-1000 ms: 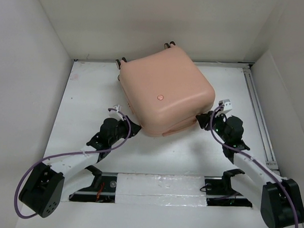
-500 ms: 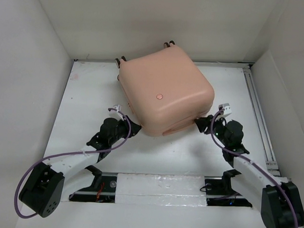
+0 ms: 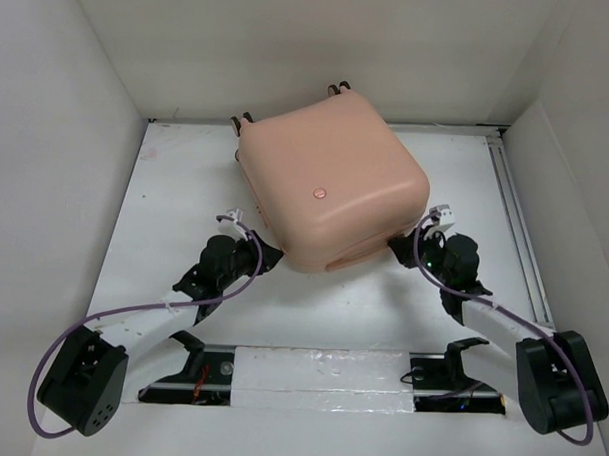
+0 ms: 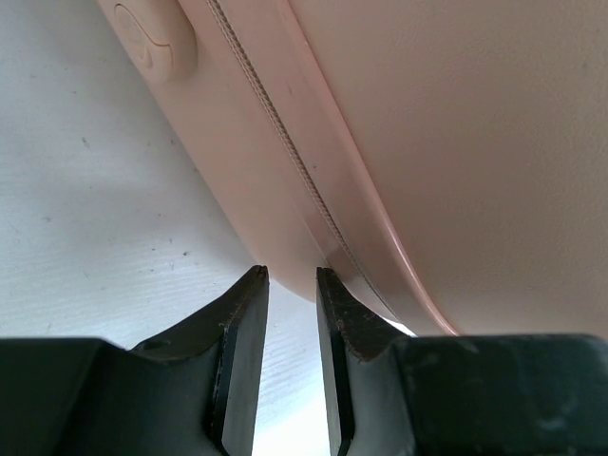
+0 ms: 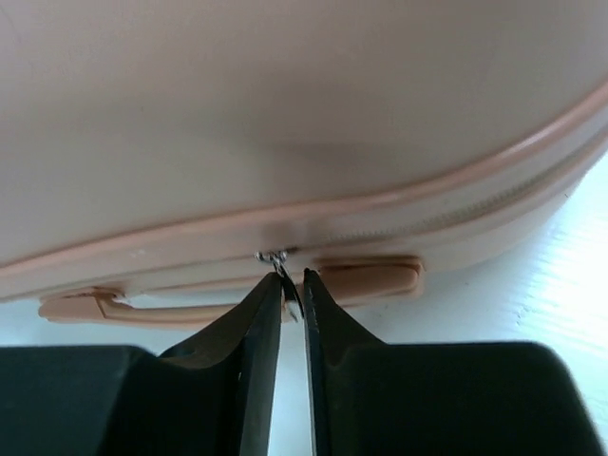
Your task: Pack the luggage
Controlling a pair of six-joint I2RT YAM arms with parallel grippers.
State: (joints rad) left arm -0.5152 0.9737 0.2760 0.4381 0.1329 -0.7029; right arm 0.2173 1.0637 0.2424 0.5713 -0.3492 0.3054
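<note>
The pale pink luggage (image 3: pixel 331 184) lies closed on the white table, wheels toward the back wall. My right gripper (image 3: pixel 396 243) is at its near right side, shut on the small metal zipper pull (image 5: pixel 285 271) just above the pink carry handle (image 5: pixel 228 302). The shell fills the upper half of the right wrist view (image 5: pixel 285 114). My left gripper (image 3: pixel 274 255) is at the luggage's near left corner. In the left wrist view its jaws (image 4: pixel 292 274) stand a narrow gap apart with nothing between them, tips at the lower shell (image 4: pixel 427 142) beside the zipper seam.
White walls enclose the table (image 3: pixel 165 203) on three sides. A metal rail (image 3: pixel 515 225) runs along the right edge. A taped strip (image 3: pixel 319 374) lies between the arm bases at the near edge.
My right wrist and forearm have shifted slightly left, toward the luggage, with the fingertips staying at the zipper. The left arm and the luggage have not moved.
</note>
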